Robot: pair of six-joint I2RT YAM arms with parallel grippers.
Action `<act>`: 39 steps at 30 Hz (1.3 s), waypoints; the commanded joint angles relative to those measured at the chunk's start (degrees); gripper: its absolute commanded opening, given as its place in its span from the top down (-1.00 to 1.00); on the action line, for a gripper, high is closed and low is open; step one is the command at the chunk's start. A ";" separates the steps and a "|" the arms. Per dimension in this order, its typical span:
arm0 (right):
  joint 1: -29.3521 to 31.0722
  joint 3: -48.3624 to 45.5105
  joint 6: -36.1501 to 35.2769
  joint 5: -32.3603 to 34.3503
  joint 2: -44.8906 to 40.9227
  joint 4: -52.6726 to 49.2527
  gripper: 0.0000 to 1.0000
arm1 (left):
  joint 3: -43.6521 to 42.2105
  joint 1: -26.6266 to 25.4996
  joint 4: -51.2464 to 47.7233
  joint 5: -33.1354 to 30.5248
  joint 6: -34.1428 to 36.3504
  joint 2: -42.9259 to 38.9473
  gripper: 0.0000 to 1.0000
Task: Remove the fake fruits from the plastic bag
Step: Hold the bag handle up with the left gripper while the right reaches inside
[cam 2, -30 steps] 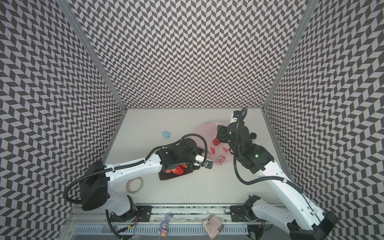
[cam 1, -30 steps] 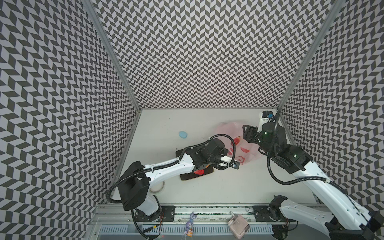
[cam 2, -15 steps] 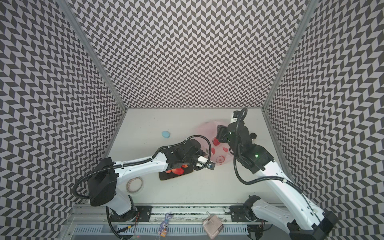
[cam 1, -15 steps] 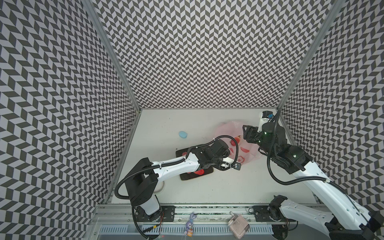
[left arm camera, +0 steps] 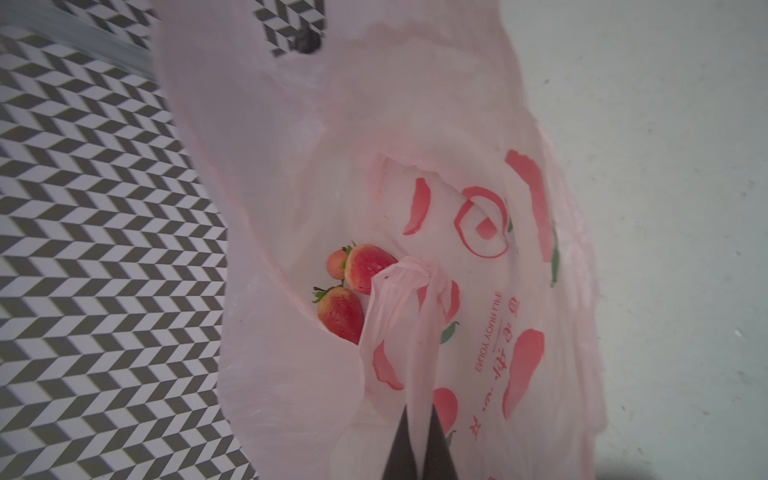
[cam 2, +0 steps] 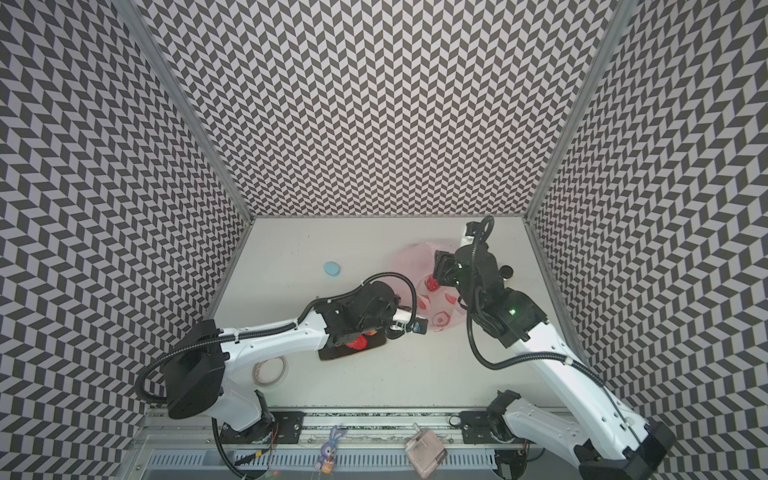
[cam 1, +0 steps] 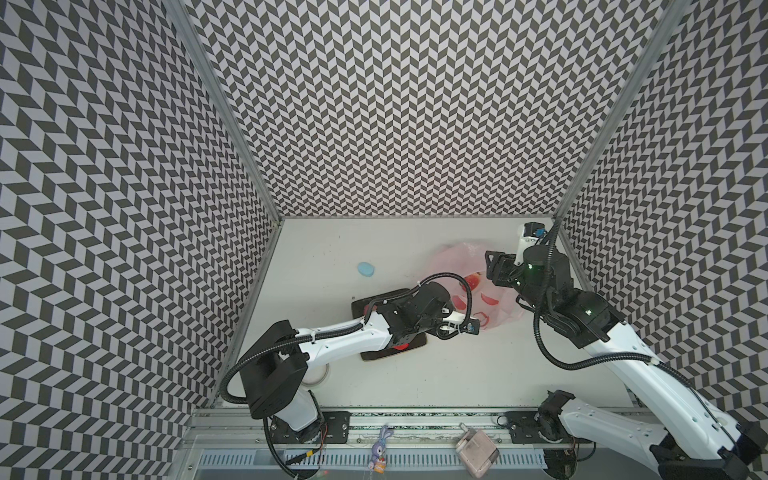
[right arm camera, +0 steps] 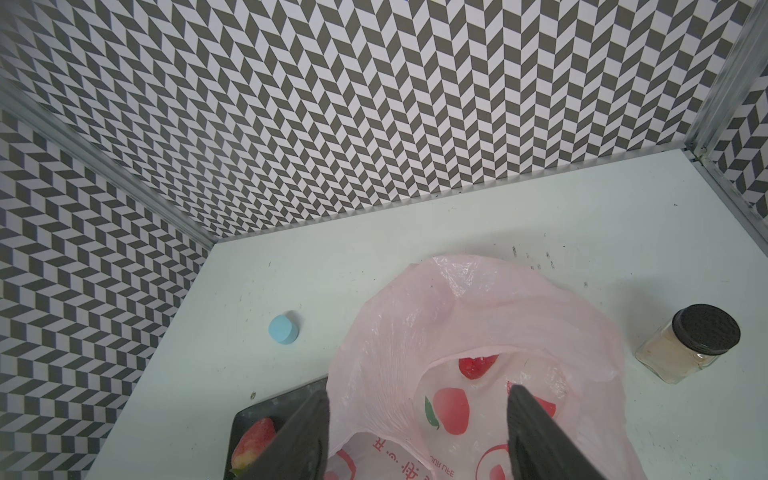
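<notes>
While L claw [left arm camera: 419, 415] pinches bag handle [left arm camera: 395, 299], strawberries [left arm camera: 368, 266] just beyond, in bag [left arm camera: 291, 199]

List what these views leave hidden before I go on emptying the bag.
- Fruit count: the left wrist view shows two strawberries and a peach ball; folds of the plastic bag hide any others.
- Plate: the left arm covers most of it in both top views; the right wrist view's edge cuts it off.
- Left gripper: shut on the bag's handle; in both top views its wrist hides the grip.
</notes>
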 commanded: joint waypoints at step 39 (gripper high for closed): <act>-4.07 -11.58 10.40 1.42 34.78 26.76 -0.47 | -20.03 8.34 47.76 2.81 -59.28 -13.59 1.00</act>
